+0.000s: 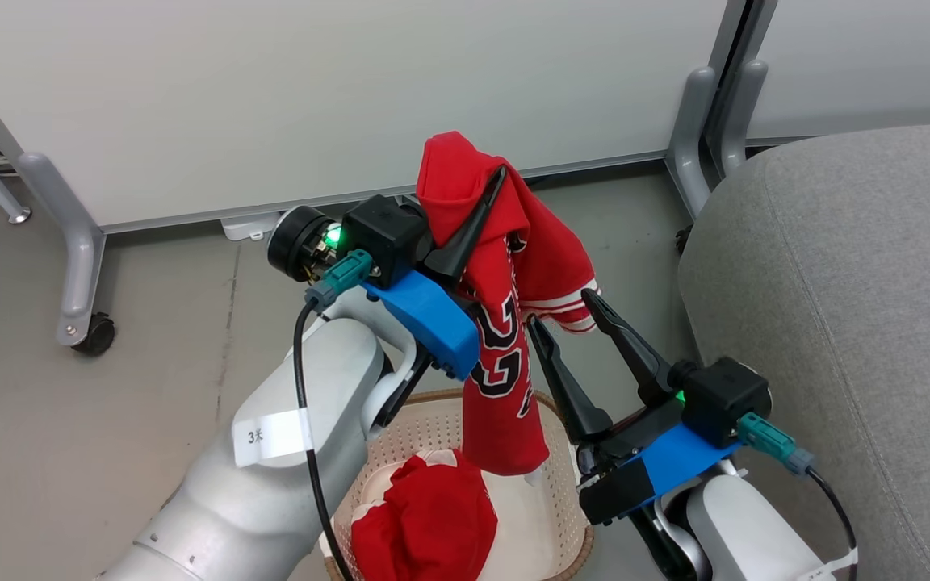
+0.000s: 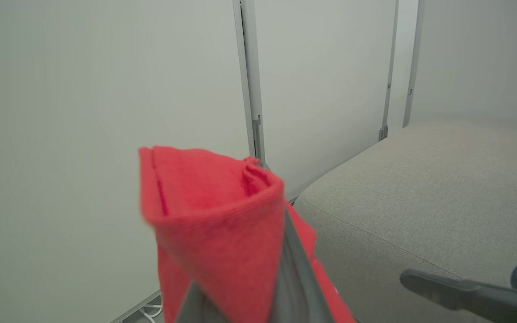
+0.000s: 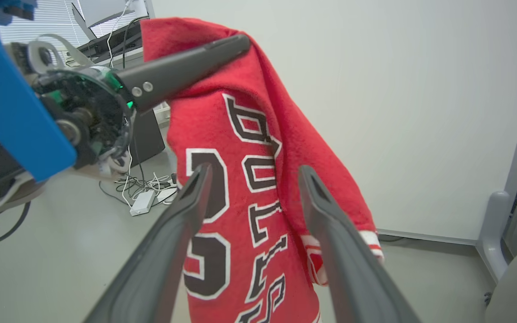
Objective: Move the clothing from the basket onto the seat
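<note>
The left gripper point(image 1: 488, 190) was clamped on the top fold of the numbered red jersey point(image 1: 505, 355), which hung above the basket point(image 1: 425, 432) with its lower end over the opening. The right gripper point(image 1: 559, 311) was held above the basket's right side, fingers spread wide, close beside the jersey; contact could not be confirmed. A second red garment point(image 1: 425, 524) lay inside the basket. The grey seat point(image 1: 844, 307) stood to the basket's right.

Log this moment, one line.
left pincer: shut on numbered jersey, held above basket | right pincer: open, beside jersey | plain red garment: in basket
</note>
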Controlling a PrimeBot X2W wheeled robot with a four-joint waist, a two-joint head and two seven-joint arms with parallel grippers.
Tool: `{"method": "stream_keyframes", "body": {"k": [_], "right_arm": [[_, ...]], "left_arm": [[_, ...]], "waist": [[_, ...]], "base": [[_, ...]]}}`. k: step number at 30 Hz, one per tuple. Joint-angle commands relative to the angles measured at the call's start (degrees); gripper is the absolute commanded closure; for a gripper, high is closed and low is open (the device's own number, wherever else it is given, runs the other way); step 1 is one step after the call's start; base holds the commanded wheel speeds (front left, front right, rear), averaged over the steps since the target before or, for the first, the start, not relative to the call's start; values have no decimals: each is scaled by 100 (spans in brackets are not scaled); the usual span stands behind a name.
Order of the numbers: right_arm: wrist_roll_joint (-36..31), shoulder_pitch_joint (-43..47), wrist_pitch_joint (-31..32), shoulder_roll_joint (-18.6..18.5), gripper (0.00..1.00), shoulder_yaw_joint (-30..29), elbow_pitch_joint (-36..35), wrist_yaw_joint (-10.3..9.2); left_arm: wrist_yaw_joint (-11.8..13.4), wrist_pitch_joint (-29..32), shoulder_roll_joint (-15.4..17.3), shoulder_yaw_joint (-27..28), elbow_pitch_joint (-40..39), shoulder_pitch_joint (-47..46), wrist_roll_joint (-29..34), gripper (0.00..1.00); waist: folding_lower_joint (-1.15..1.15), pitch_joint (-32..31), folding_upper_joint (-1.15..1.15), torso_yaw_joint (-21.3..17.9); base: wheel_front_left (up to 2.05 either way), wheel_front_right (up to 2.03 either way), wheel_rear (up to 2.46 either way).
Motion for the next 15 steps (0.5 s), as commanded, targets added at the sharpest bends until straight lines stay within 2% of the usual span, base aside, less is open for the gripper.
{"method": "stream_keyframes", "body": {"k": [1, 10, 15], "right_arm": [[2, -116, -2, -27, 0, 79, 29, 3], [-106, -477, -2, -25, 0, 542, 329, 3], [-208, -725, -2, -27, 0, 426, 630, 3]], "left_arm": [[-5, -29, -14, -4, -19, -112, -5, 100], [-5, -29, -141, -134, -85, -211, -22, 100], [-5, -30, -186, -197, -132, -236, -38, 100]], "waist": [[0, 11, 0, 32], [0, 21, 0, 179], [0, 32, 0, 238]], "base": [[0, 0, 0], [0, 0, 0], [0, 0, 0]]}}
